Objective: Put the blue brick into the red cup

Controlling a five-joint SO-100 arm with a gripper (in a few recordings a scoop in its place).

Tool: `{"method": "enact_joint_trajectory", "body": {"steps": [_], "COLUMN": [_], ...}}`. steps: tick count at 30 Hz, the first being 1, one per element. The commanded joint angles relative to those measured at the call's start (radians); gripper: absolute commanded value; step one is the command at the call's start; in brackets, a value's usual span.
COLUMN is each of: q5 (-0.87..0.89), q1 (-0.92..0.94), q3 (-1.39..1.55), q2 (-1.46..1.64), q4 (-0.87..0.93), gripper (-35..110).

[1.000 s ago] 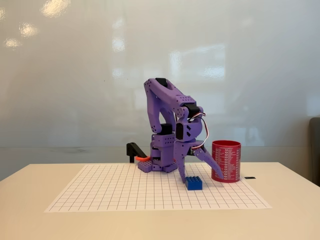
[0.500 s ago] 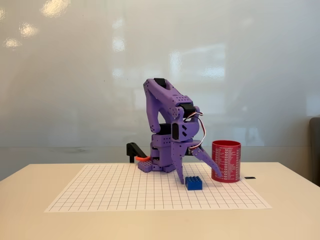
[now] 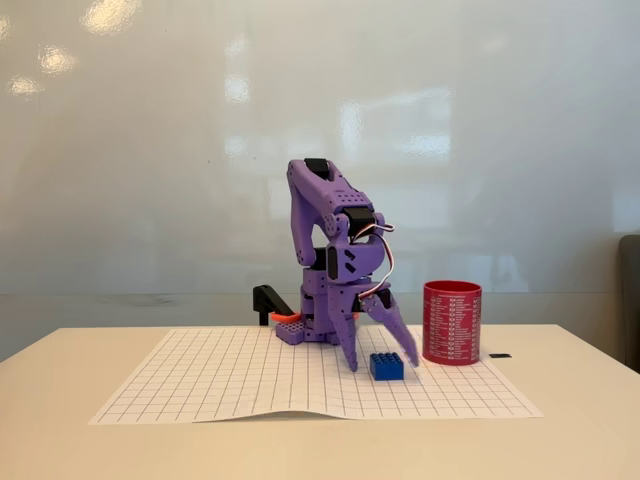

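The blue brick [image 3: 386,366] lies flat on the grid sheet [image 3: 230,385], studs up, its long axis running left-right across the fixed view. It sits low between the fingers of the purple gripper [image 3: 381,362], whose jaws stand spread apart: one finger comes down just left of the brick, the other slants down past its upper right corner; whether either touches it cannot be told. The arm [image 3: 325,220] is folded over from its base behind the gripper, wrist pitched down toward the table [image 3: 60,400]. The red cup [image 3: 452,322] stands upright just right of the gripper, apart from the brick.
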Motion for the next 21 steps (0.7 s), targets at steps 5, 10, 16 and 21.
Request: {"method": "enact_joint_trajectory", "body": {"steps": [5,10,16,21], "q5": [-0.031,0.008,0.072,0.089], "q1": [-0.003,-0.017,-0.018,-0.051], "q3": [0.009,-0.020,-0.229,-0.459], "q2": [0.006,-0.005,0.100,0.213], "q4": [0.048,0.055,0.184,0.284], "gripper": [0,-1,-1,-1]}}
